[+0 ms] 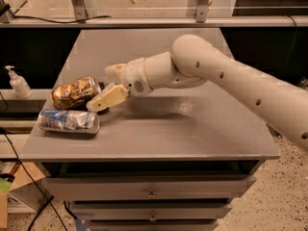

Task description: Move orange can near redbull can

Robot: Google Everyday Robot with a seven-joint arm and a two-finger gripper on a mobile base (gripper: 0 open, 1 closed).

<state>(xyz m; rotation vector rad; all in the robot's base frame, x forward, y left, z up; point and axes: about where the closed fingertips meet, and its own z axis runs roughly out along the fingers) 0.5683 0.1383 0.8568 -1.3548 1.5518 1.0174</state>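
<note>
Progress looks close to complete. The white arm reaches from the right across the grey bench to its left side, where both cans lie on their sides. The redbull can lies near the front left corner. The orange can lies just behind it, roughly parallel, so close that the two may be touching, though the contact line cannot be made out. The gripper sits at the orange can's right end. Its fingers are spread, one above and one below that end, and do not appear to pinch it. The can seems to rest on the bench under its own weight.

By my judgement the placement is made. What is left is to draw the gripper clear without nudging either can, since both could roll.

The bench top is matte and flat, with drawers beneath it. A metal rail runs behind it, and speckled floor shows at right. At left are a cardboard box low down and a small pump bottle on a ledge.
</note>
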